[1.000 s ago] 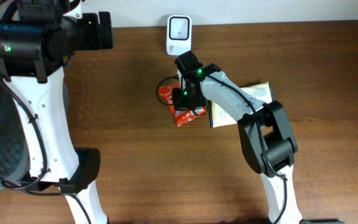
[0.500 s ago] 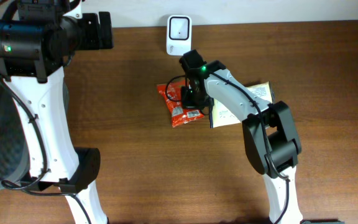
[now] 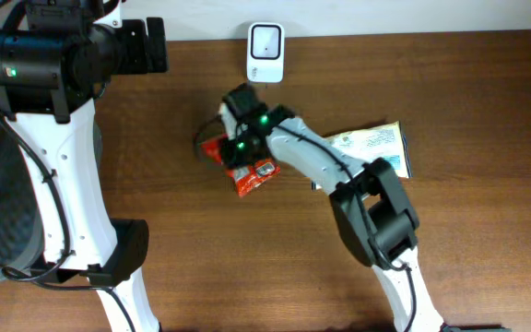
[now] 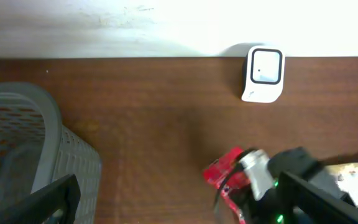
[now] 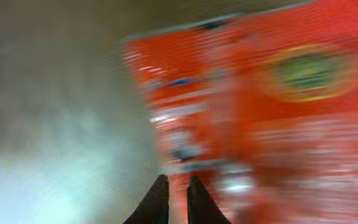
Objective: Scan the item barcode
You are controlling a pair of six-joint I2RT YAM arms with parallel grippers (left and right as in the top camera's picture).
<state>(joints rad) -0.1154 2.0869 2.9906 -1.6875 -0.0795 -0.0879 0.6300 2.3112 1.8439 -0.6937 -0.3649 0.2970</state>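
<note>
A red snack packet (image 3: 258,175) lies flat near the table's middle, below the white barcode scanner (image 3: 265,51) at the back edge. My right gripper (image 3: 238,152) is shut on the packet's top edge. In the right wrist view the two dark fingertips (image 5: 160,196) pinch the blurred red packet (image 5: 260,112) with a thin strip of it between them. From the left wrist view, the scanner (image 4: 264,73) stands at the upper right and the packet (image 4: 225,174) sits low, partly hidden by the right arm. My left gripper (image 4: 182,202) is wide open and empty, raised at the back left.
A pale yellow-and-white packet (image 3: 371,143) lies flat to the right, partly under the right arm. A grey mesh basket (image 4: 23,149) stands on the table's left side. The wall runs right behind the scanner.
My right arm has swung left with the red packet, moving it from under the scanner's right side to under its left side. The left arm has stayed still.
</note>
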